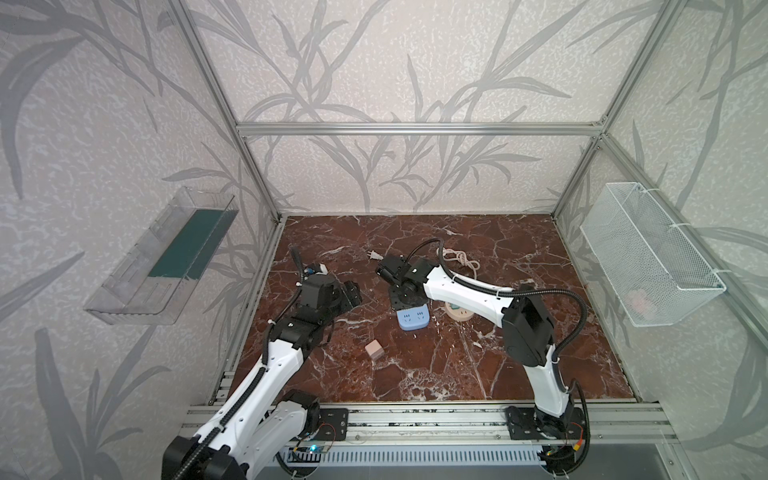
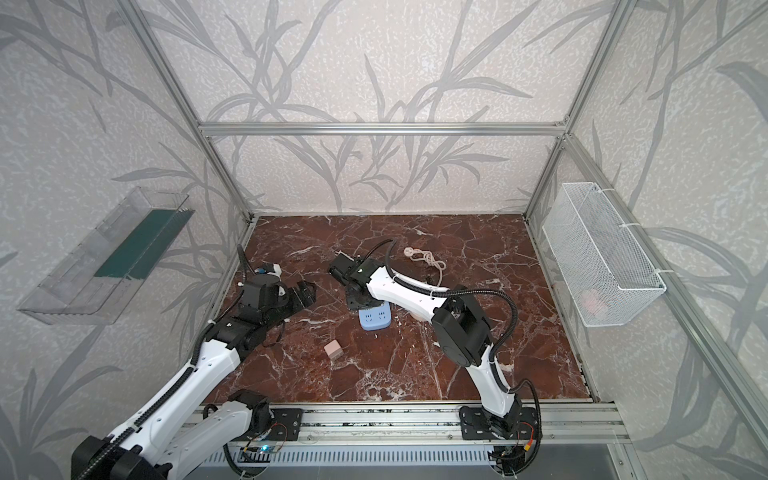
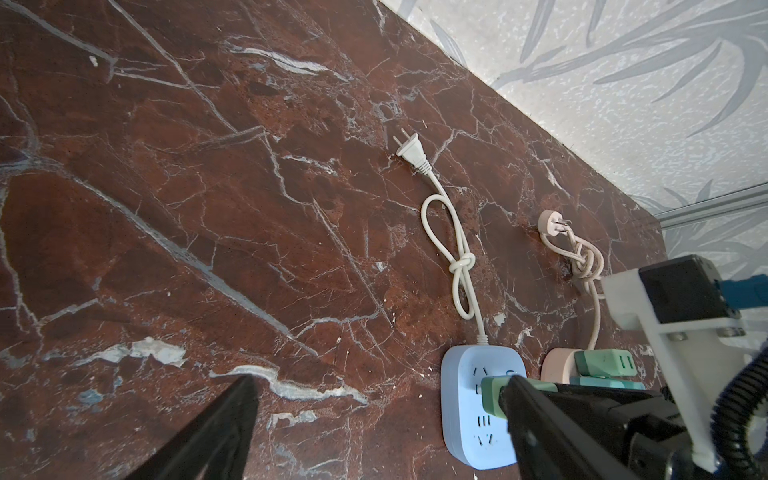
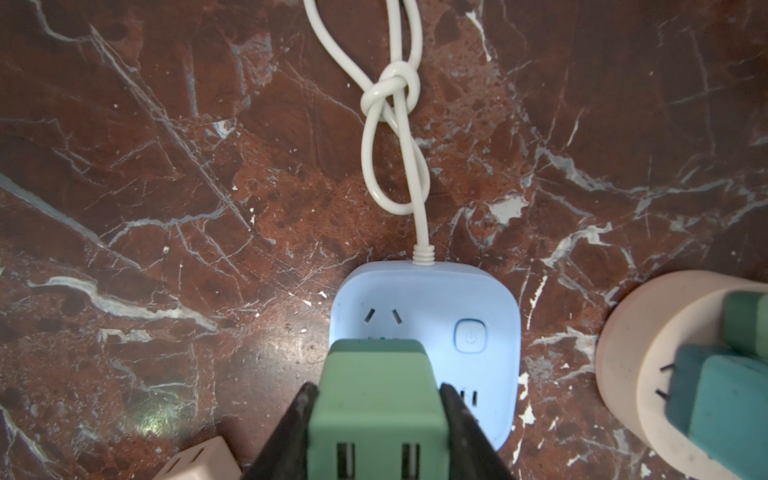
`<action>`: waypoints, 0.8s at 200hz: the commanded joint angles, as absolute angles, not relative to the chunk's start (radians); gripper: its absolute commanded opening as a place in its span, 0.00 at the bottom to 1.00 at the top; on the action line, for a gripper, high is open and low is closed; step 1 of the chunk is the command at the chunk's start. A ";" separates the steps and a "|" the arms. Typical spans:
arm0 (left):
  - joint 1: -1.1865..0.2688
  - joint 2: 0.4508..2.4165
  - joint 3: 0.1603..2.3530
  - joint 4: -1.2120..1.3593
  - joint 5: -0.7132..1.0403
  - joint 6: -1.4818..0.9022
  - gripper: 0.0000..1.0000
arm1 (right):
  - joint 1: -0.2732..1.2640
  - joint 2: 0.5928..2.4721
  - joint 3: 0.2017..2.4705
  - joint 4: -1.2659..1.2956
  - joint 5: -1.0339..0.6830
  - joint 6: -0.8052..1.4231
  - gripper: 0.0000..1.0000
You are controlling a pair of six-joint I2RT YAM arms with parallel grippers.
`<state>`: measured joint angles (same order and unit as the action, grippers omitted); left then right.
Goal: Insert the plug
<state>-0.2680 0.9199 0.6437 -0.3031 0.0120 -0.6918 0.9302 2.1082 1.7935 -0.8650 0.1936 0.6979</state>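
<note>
green plug (image 4: 376, 399): closest to the right wrist camera, clamped by its two sides. Its far end lies over the left socket row of the blue power strip (image 4: 424, 316). Its pins are hidden, so I cannot tell whether they are seated. The left wrist view shows it (image 3: 494, 388) against the strip's face.
right pincer (image 4: 378, 392): narrow, closed on the green plug and pointing down at the strip.
left pincer (image 3: 376, 384): wide apart, with bench marble showing between the fingers. It hangs to the left of the strip and touches nothing that I can see.
blue power strip: flat on the bench (image 1: 457, 374) near the middle in both top views (image 1: 412, 319) (image 2: 375, 318). Its power button (image 4: 469, 336) is uncovered, to the side of the plug.
white cord (image 4: 392, 89): leaves the strip's far edge and is tied in a loose knot. It ends in a two-pin plug (image 3: 410, 151) lying on the marble farther back.
pink round socket (image 4: 636, 345): just beside the strip, apart from it, with a teal adapter (image 4: 723, 395) and a green adapter (image 4: 746, 320) on top. Its own knotted cord (image 3: 586, 262) runs toward the back wall.
pink cube adapter (image 1: 375, 348): alone on the bench, on the near side of the strip.
wire basket (image 1: 652, 253): hung on the right wall.
clear tray (image 1: 162, 257): hung on the left wall.
</note>
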 commanded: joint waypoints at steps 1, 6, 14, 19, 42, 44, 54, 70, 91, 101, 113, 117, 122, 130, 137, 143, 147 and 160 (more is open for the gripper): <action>-0.264 0.923 0.624 -0.291 0.014 -0.703 0.92 | 0.931 2.059 1.781 -0.883 0.218 0.687 0.00; -0.264 0.924 0.624 -0.291 0.014 -0.704 0.92 | 0.931 2.061 1.781 -0.885 0.218 0.687 0.00; -0.264 0.926 0.625 -0.291 0.016 -0.704 0.92 | 0.930 2.063 1.780 -0.886 0.217 0.686 0.00; -0.264 0.927 0.626 -0.291 0.017 -0.704 0.92 | 0.931 2.064 1.779 -0.884 0.214 0.686 0.00; -0.264 0.924 0.625 -0.293 0.016 -0.704 0.92 | 0.931 2.069 1.775 -0.878 0.206 0.687 0.00; -0.264 0.924 0.625 -0.293 0.015 -0.703 0.92 | 0.931 2.069 1.775 -0.878 0.205 0.688 0.00; -0.264 0.921 0.624 -0.294 0.012 -0.704 0.92 | 0.931 2.070 1.772 -0.875 0.206 0.692 0.00; -0.264 0.919 0.623 -0.295 0.014 -0.704 0.92 | 0.929 2.072 1.773 -0.867 0.204 0.689 0.00; -0.264 0.917 0.621 -0.295 0.012 -0.704 0.92 | 0.930 2.070 1.766 -0.860 0.214 0.690 0.00; -0.264 0.917 0.620 -0.293 0.012 -0.704 0.92 | 0.928 2.065 1.754 -0.843 0.211 0.686 0.00; -0.264 0.917 0.619 -0.293 0.012 -0.704 0.92 | 0.923 2.065 1.752 -0.844 0.208 0.686 0.00; -0.264 0.918 0.620 -0.293 0.012 -0.704 0.92 | 0.923 2.063 1.751 -0.845 0.211 0.688 0.00; -0.264 0.917 0.620 -0.293 0.011 -0.704 0.92 | 0.923 2.061 1.747 -0.843 0.214 0.687 0.00; -0.264 0.918 0.620 -0.292 0.015 -0.703 0.92 | 0.922 2.057 1.737 -0.830 0.212 0.685 0.00; -0.264 0.918 0.620 -0.291 0.015 -0.703 0.92 | 0.922 2.053 1.731 -0.820 0.207 0.681 0.00; -0.264 0.919 0.620 -0.290 0.014 -0.703 0.92 | 0.922 2.051 1.727 -0.811 0.202 0.676 0.00; -0.265 0.920 0.618 -0.288 0.015 -0.703 0.92 | 0.922 2.051 1.725 -0.809 0.198 0.675 0.00; -0.265 0.923 0.620 -0.288 0.017 -0.704 0.92 | 0.922 2.054 1.724 -0.813 0.192 0.670 0.00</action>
